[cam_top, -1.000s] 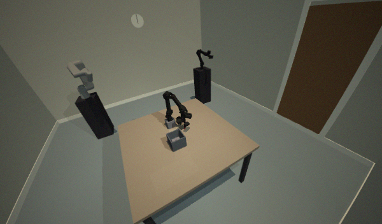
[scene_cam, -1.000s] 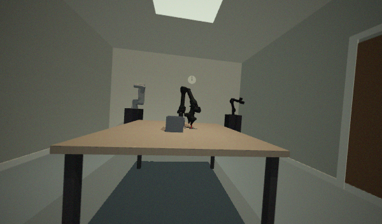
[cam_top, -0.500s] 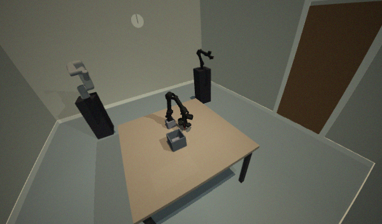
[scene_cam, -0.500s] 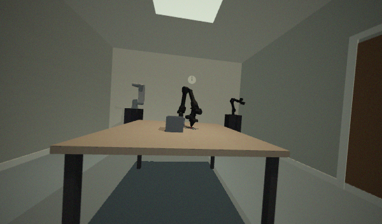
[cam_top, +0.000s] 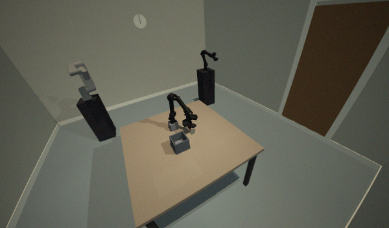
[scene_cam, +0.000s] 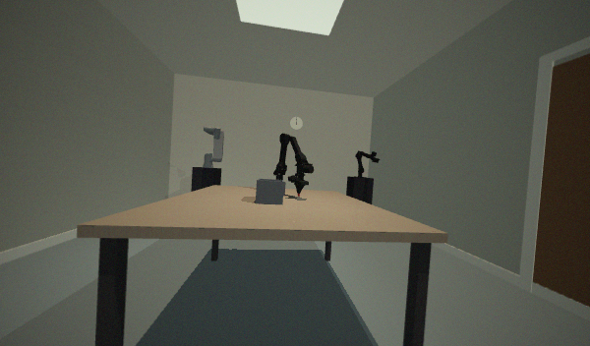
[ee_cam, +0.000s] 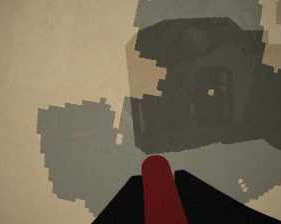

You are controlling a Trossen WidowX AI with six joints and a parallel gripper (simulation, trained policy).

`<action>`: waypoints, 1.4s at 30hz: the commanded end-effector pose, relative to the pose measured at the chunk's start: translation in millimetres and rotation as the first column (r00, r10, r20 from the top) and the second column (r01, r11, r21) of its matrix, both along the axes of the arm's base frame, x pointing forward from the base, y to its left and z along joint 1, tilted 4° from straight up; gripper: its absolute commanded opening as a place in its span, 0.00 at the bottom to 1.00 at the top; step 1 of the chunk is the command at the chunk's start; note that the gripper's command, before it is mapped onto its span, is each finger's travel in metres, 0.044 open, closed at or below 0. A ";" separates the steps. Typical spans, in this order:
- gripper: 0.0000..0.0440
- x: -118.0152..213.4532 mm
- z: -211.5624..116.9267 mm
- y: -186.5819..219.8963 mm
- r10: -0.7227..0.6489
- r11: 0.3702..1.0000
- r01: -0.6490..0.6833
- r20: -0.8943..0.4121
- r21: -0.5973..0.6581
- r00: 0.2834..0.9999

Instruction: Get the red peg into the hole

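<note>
The red peg [cam_top: 190,129] [scene_cam: 299,196] [ee_cam: 164,202] is between the fingers of my gripper [cam_top: 190,127] [scene_cam: 299,191] [ee_cam: 158,182], which is shut on it. In the wrist view the peg's rounded end sticks out past the black fingertips. Its lower end shows just under the fingers, low over the table; whether it touches the table is too small to tell. The open grey box [cam_top: 183,148] [scene_cam: 269,192] stands upright beside the gripper, nearer to the top and exterior views. A pale plate shows inside it in the top view; its hole cannot be made out.
A grey irregular patch [cam_top: 192,131] [ee_cam: 73,155] lies on the wooden table [cam_top: 200,162] [scene_cam: 254,216] under and around the gripper. The arm's grey base block [cam_top: 173,125] stands behind the box. Two other arms stand on dark pedestals [cam_top: 97,121] [cam_top: 206,87] beyond the table.
</note>
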State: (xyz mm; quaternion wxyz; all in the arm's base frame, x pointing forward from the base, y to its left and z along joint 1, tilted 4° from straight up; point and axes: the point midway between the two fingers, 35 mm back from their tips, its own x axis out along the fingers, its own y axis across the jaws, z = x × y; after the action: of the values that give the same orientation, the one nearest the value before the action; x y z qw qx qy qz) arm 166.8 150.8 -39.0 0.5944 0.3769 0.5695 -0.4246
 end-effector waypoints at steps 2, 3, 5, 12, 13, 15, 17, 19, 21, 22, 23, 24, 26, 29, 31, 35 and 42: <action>0.00 5.6 8.1 5.7 -0.011 1.000 0.010 0.019 0.024 1.000; 0.00 7.1 10.2 7.0 -0.012 0.999 0.011 0.025 0.030 1.000; 0.00 10.4 14.7 9.5 -0.014 0.999 0.012 0.036 0.042 0.999; 0.00 24.1 33.8 18.9 -0.016 0.996 0.009 0.084 0.087 0.996; 0.00 26.3 37.0 20.2 -0.016 0.996 0.007 0.092 0.093 0.996; 0.00 31.1 43.6 22.7 -0.015 0.994 0.003 0.108 0.107 0.994; 0.00 36.2 50.7 24.9 -0.013 0.993 -0.002 0.125 0.119 0.992; 0.00 41.6 58.2 26.7 -0.011 0.992 -0.008 0.143 0.129 0.990; 0.00 47.4 66.0 28.1 -0.009 0.990 -0.014 0.162 0.138 0.987; 0.00 50.3 69.9 28.6 -0.008 0.990 -0.017 0.172 0.142 0.985; 0.00 53.2 73.8 29.0 -0.006 0.989 -0.020 0.182 0.145 0.983; 0.00 56.2 77.7 29.2 -0.005 0.989 -0.024 0.191 0.148 0.982; 0.00 62.2 85.4 29.0 -0.003 0.988 -0.030 0.211 0.152 0.978; 0.00 71.8 95.9 26.7 -0.001 0.987 -0.037 0.240 0.154 0.971; 0.00 78.4 103.2 23.8 -0.002 0.987 -0.039 0.256 0.153 0.967; 0.00 89.4 117.2 16.9 -0.001 0.988 -0.042 0.280 0.147 0.960; 0.00 107.3 137.7 -0.9 0.000 0.992 -0.040 0.309 0.121 0.951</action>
State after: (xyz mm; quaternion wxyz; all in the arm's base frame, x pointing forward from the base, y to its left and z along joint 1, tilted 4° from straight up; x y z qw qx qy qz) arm 269.2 155.9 93.2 0.6504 0.4716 0.5038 -0.3174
